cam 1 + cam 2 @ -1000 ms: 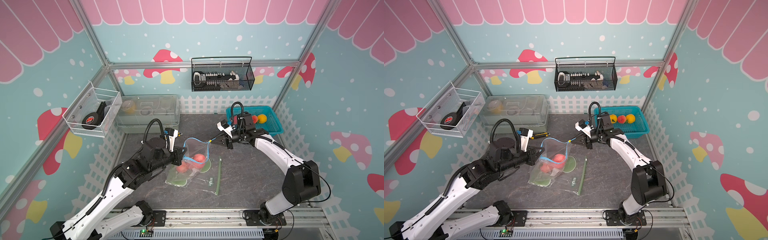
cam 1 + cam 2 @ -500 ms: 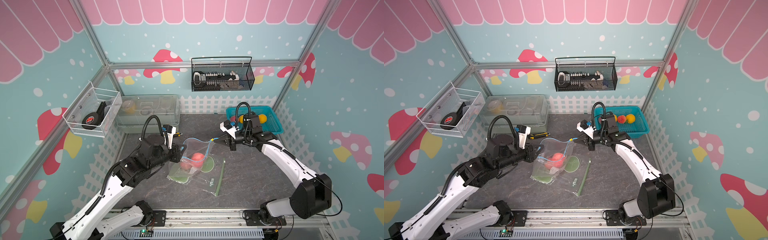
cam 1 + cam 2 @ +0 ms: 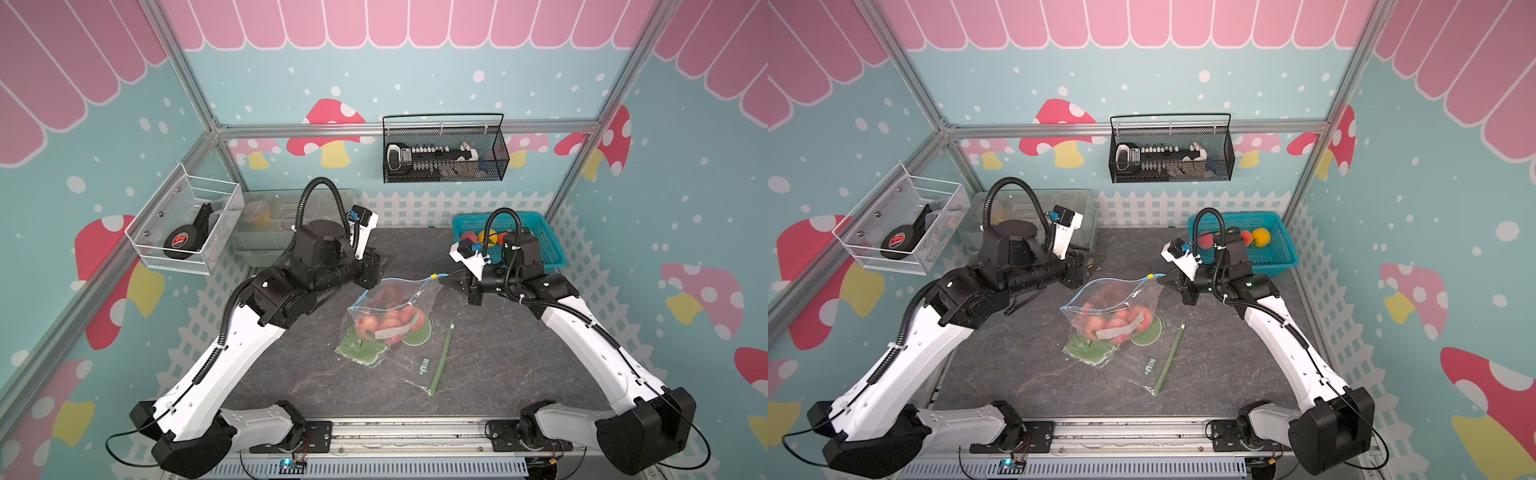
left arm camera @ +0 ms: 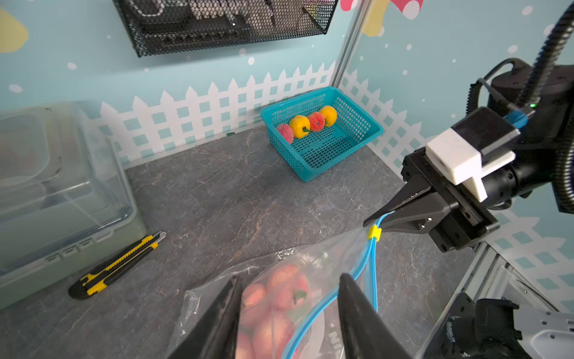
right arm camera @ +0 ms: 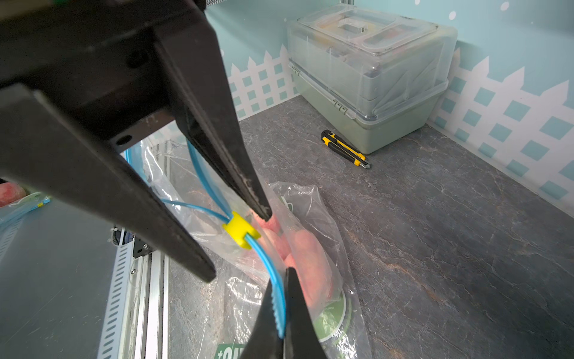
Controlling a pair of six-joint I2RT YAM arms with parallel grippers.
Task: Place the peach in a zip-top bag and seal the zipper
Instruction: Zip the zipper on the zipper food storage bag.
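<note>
Between shut right gripper (image 4: pixel 369 221) tips, bag (image 3: pixel 386 295) zipper track (image 5: pixel 268 263) is being pinched beside yellow slider (image 4: pixel 374 232); left gripper (image 4: pixel 289 277) is being held parted, empty. With peach (image 3: pixel 388 323) already bagged, sealing is being set up: slider likely needs dragging across.

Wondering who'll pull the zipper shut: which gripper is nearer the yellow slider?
Right. The right gripper is shut on the zip-top bag at its blue track, right beside the yellow slider. The left gripper stands open across the bag's mouth from it.
</note>
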